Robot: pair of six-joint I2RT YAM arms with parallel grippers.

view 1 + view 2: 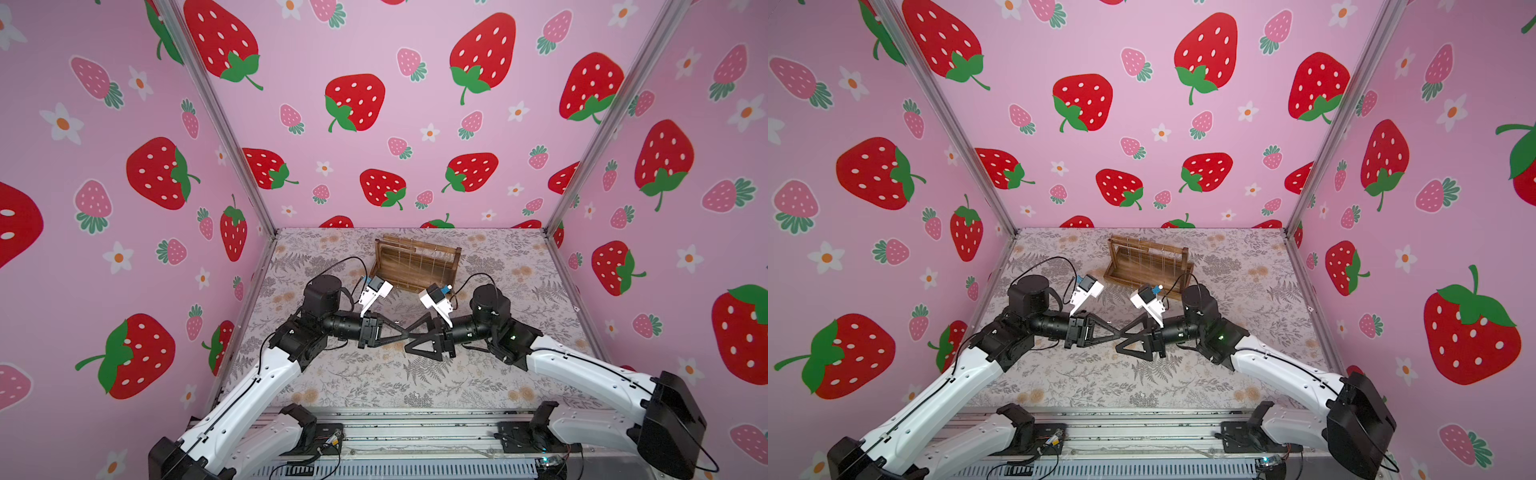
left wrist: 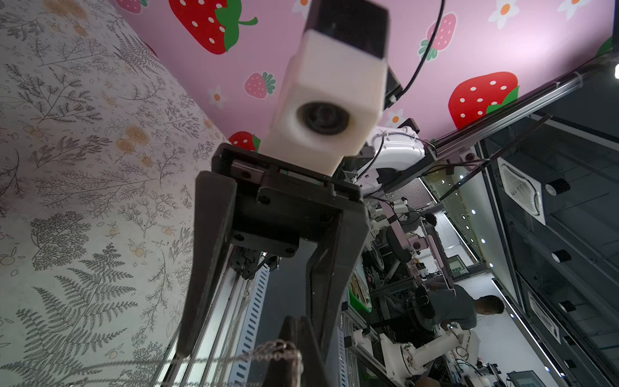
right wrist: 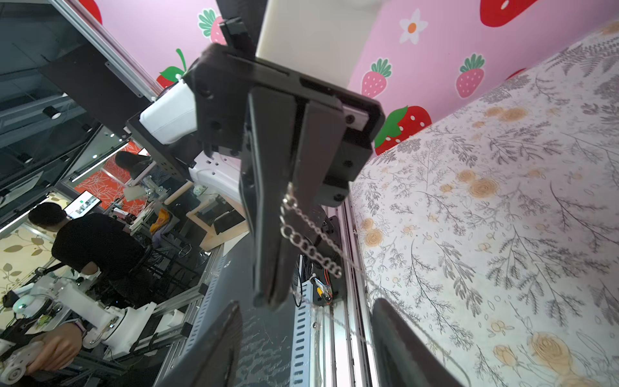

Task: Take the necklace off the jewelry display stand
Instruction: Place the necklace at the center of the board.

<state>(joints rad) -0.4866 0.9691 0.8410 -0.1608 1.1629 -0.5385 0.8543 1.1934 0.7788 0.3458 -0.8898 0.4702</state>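
Observation:
The brown wooden jewelry display stand (image 1: 415,262) (image 1: 1148,264) sits at the back of the table in both top views, with thin strands hanging from its top bars. Well in front of it, my two grippers meet tip to tip above mid-table. My left gripper (image 1: 405,332) (image 2: 296,351) is shut on the necklace (image 3: 310,243), a silver chain; its links dangle from the closed jaws and a thin strand (image 2: 214,360) trails away. My right gripper (image 1: 408,341) (image 3: 308,348) is open, its fingers either side of the left tip, holding nothing.
A floral cloth (image 1: 365,382) covers the table. Strawberry-print walls (image 1: 124,208) enclose it on three sides, with metal corner posts (image 1: 552,224). A metal rail (image 1: 415,428) runs along the front edge. Cables loop from both wrist cameras near the stand.

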